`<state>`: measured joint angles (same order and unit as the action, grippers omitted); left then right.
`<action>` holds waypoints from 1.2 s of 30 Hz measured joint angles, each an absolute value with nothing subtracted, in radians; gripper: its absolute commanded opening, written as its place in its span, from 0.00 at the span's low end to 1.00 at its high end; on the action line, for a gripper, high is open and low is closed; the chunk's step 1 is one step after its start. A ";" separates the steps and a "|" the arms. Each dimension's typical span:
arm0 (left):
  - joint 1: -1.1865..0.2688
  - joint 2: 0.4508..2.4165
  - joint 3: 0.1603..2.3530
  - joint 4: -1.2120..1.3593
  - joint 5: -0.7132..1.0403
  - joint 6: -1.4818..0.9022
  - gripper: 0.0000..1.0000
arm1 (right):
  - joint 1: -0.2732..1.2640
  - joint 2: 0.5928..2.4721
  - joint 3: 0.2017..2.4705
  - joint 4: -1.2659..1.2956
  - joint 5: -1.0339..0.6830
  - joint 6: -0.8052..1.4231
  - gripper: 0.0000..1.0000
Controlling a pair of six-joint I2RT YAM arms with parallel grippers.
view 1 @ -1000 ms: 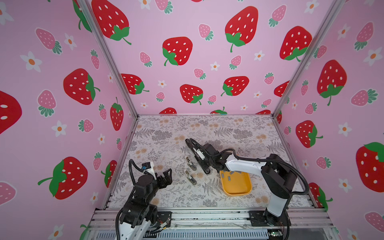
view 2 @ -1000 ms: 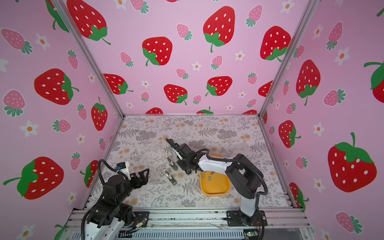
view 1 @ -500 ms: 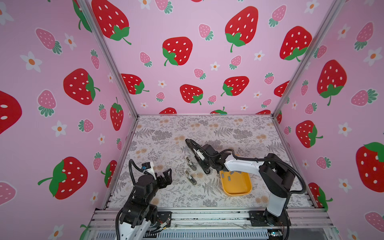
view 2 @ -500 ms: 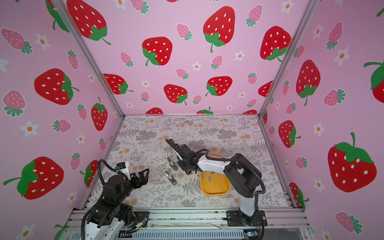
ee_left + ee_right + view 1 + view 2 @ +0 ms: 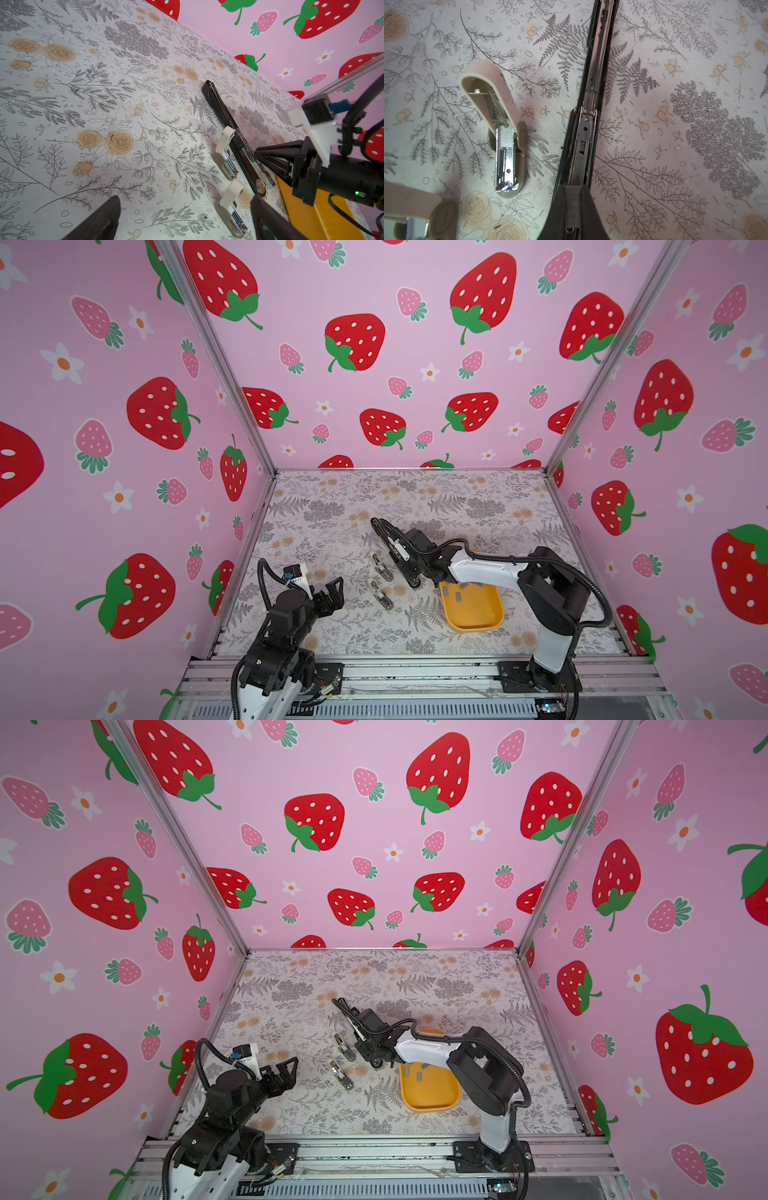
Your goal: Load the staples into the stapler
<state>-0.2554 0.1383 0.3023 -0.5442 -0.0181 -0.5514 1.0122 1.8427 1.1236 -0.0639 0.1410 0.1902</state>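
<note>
The black stapler (image 5: 384, 536) (image 5: 347, 1013) lies flipped open mid-table, its metal magazine (image 5: 584, 137) facing up. My right gripper (image 5: 395, 558) (image 5: 573, 188) hovers low over the hinge half, shut on a short grey strip of staples (image 5: 572, 199) that sits right above the magazine channel. The left wrist view shows the stapler (image 5: 226, 116) with the right gripper (image 5: 257, 153) at its side. More staples (image 5: 457, 595) (image 5: 417, 1075) lie in the yellow tray (image 5: 478, 620). My left gripper (image 5: 334, 593) (image 5: 182, 218) is open and empty near the front left, apart from everything.
Two small beige staplers (image 5: 381, 567) (image 5: 381, 594), both opened, lie just left of the black one; one (image 5: 502, 124) is close beside the right gripper. The yellow tray (image 5: 432, 1100) sits under the right arm. Pink walls enclose the table on three sides.
</note>
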 measured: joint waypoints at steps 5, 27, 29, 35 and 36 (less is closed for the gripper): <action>-0.255 0.139 0.302 -0.544 -0.018 -0.553 0.99 | 1.012 1.843 1.116 -0.056 0.142 0.196 0.00; -0.255 0.145 0.302 -0.544 -0.018 -0.554 0.99 | 1.011 1.810 1.043 0.007 0.138 0.270 0.00; -0.255 0.145 0.302 -0.544 -0.019 -0.554 0.99 | 1.011 1.797 1.030 0.007 0.137 0.276 0.00; -0.255 0.145 0.302 -0.544 -0.018 -0.554 0.99 | 1.011 1.763 1.007 0.000 0.141 0.287 0.00; -0.255 0.145 0.302 -0.544 -0.018 -0.554 0.99 | 1.011 1.758 1.007 0.000 0.142 0.287 0.00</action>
<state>-0.2554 0.1448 0.3023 -0.5442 -0.0181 -0.5541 1.0111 1.7580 1.0073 0.0002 0.1425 0.2874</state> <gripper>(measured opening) 0.986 0.129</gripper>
